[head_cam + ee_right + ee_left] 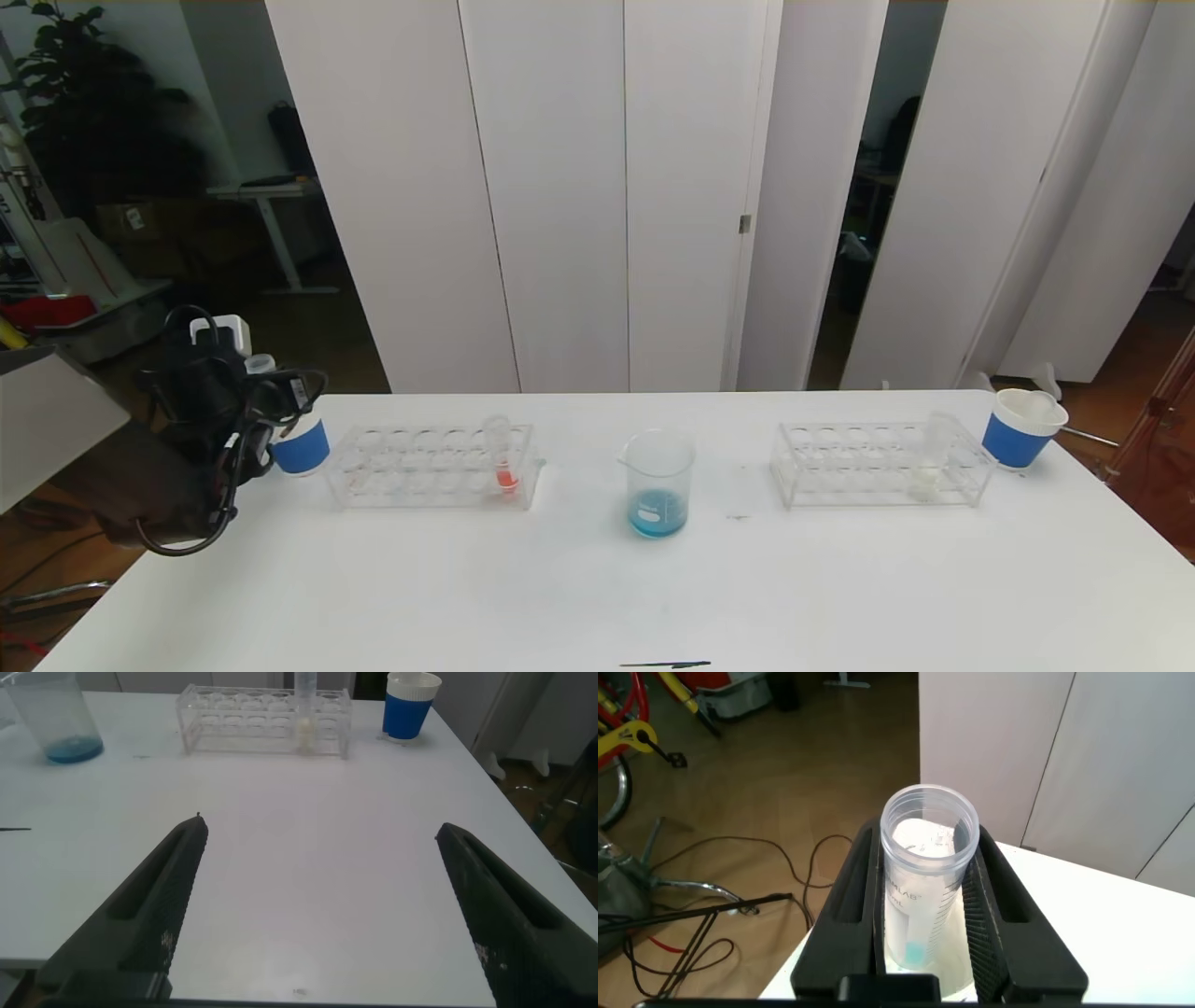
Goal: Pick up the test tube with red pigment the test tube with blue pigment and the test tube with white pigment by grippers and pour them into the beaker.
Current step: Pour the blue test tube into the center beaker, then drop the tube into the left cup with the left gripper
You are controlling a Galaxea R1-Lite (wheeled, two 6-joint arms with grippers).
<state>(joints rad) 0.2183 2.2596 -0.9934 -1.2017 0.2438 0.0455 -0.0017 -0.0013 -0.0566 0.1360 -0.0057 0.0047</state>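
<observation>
My left gripper (pixel 929 838) is at the table's far left, shut on the test tube with blue pigment (pixel 910 901). The tube stands upright with only a trace of blue at its bottom. In the head view the gripper (pixel 250 403) hangs just beside a blue paper cup (pixel 302 447). The beaker (pixel 659 483) at mid-table holds blue liquid. The test tube with red pigment (pixel 503 455) stands in the left rack (pixel 431 467). The test tube with white pigment (pixel 930 457) stands in the right rack (pixel 878 464). My right gripper (pixel 318 829) is open above bare table, with nothing between its fingers.
A second blue paper cup (pixel 1020 428) stands at the table's far right corner, past the right rack. The table edge (pixel 140 579) runs close under my left arm, with floor and cables beyond it. A thin dark mark (pixel 665 665) lies at the front edge.
</observation>
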